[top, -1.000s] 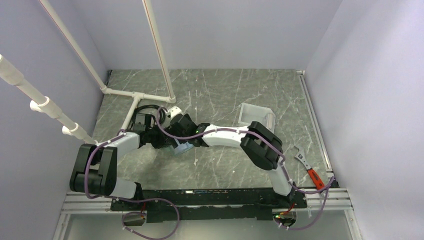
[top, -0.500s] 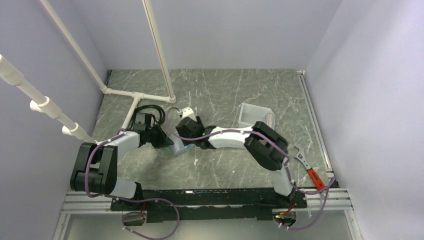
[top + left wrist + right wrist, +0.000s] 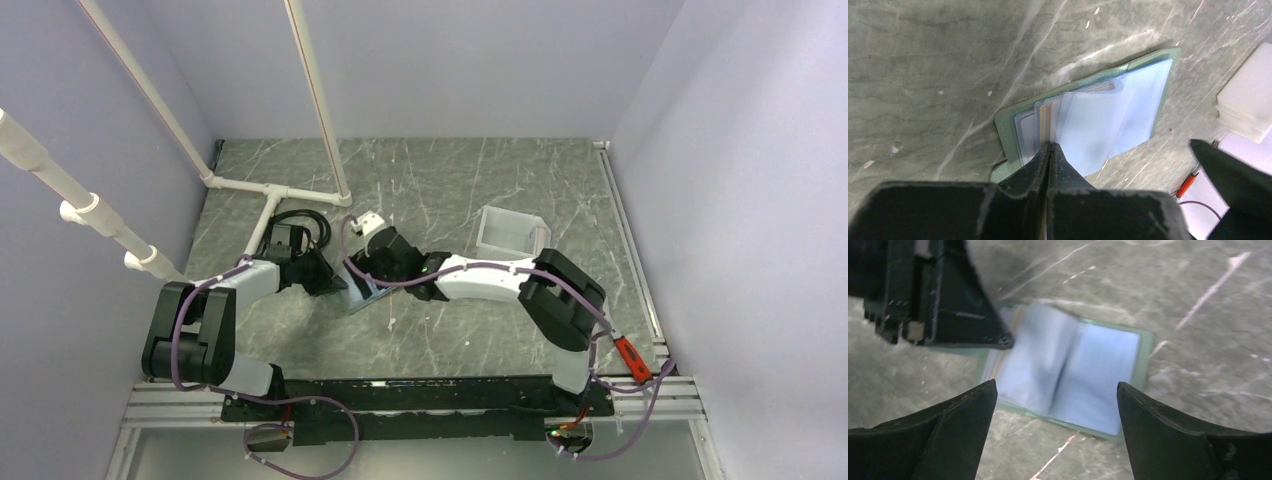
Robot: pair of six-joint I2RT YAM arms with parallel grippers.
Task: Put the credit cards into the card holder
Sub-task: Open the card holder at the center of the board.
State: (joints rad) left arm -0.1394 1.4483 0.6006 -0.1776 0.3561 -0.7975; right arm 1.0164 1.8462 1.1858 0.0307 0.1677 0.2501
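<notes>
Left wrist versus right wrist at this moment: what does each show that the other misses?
Left wrist only: the red handle of the wrench, off to the right. Right wrist only: both fingers of the right gripper, spread wide above the holder. Both: the orange-yellow card edge-on inside the sleeves, the left gripper with its fingers pressed together at the sleeves' near edge, and the card holder lying open on the table, blue inside.

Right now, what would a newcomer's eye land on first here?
The card holder lies open on the table, its light-blue sleeves fanned, central in both wrist views. The left gripper, fingers shut together, has its tip at the sleeves' edge, while the right gripper hangs wide open above the pages. A white bin stands farther right.
</notes>
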